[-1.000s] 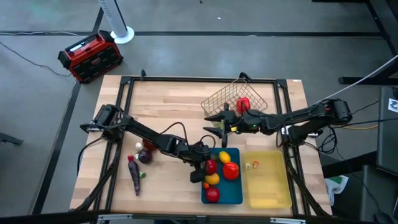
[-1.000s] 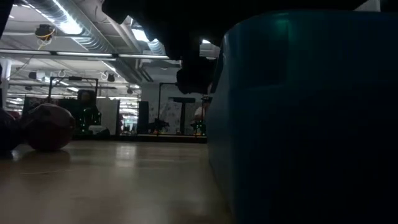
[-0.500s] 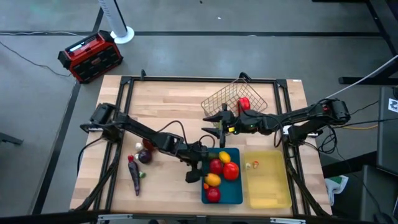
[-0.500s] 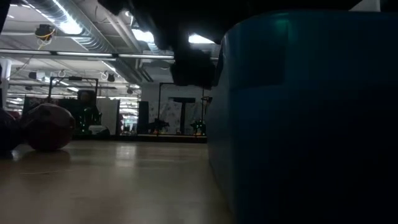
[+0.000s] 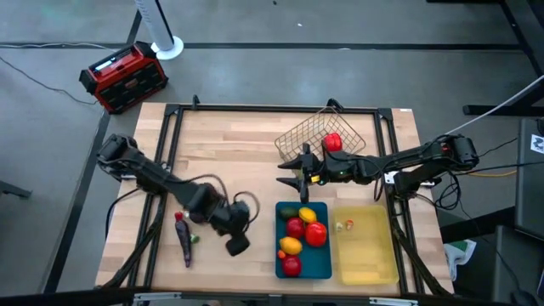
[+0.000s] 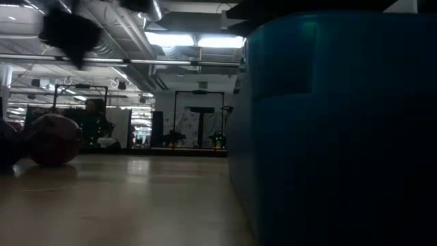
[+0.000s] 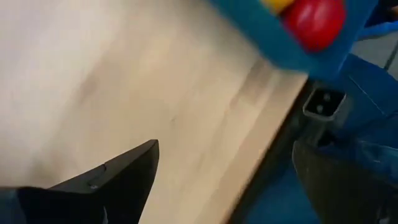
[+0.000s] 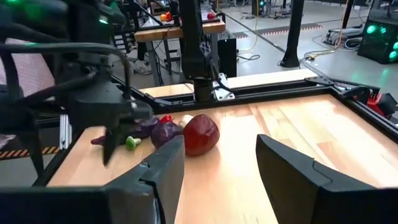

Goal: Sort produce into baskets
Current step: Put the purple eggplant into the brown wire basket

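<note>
Left end effector [image 5: 237,246] open, empty, beside the blue tray [image 5: 303,263], whose long axis runs front-to-back on the counter [image 5: 229,144]; right end effector [image 5: 289,174] open too.

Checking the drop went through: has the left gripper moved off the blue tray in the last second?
Yes. In the high view the left gripper has pulled away from the blue tray, toward the table's left side, and now sits over bare wood short of the purple produce.

One camera hangs overhead, looking straight down on the flat blue rectangular tray [image 5: 303,240]. Another sits on the tabletop hard against that tray's wall [image 6: 341,130], facing the room. The left wrist camera looks down close beside the tray [image 7: 292,46]; the right wrist camera looks away from it, level across the table.
</note>
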Available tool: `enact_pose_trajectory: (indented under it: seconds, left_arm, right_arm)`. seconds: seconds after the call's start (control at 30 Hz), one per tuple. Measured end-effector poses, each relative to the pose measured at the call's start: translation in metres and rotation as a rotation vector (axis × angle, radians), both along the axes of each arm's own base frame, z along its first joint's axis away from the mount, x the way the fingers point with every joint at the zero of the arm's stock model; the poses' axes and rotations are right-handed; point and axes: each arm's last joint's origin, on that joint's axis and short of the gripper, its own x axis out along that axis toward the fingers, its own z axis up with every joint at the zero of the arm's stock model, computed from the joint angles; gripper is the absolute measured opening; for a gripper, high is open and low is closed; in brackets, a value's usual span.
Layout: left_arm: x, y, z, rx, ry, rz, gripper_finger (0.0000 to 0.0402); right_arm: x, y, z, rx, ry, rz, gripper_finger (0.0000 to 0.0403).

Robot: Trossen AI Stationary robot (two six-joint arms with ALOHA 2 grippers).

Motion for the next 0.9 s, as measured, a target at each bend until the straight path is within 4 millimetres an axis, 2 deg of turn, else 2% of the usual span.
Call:
enact_pose_trajectory:
  seconds: [0.2,0.4,0.6,0.9]
  left_arm:
    - [-0.034,-0.029,-0.006,-0.055,0.255,0.253,0.0361]
    - [-0.065,-0.049,-0.016,0.019,0.398,0.382,0.0359]
    - [-0.086,-0.05,-0.033,0.112,0.475,0.444,0.0339]
    - [-0.103,-0.05,-0.05,0.112,0.55,0.713,0.0315]
  right_arm:
    - [0.0,0.0,-0.001,-0.001,0.01,0.0,0.0198]
    - [0.0,0.0,-0.002,-0.002,0.025,0.0,0.0198]
    - [0.0,0.0,-0.002,-0.002,0.025,0.0,0.0198]
    - [0.0,0.0,-0.002,-0.002,0.025,0.0,0.0198]
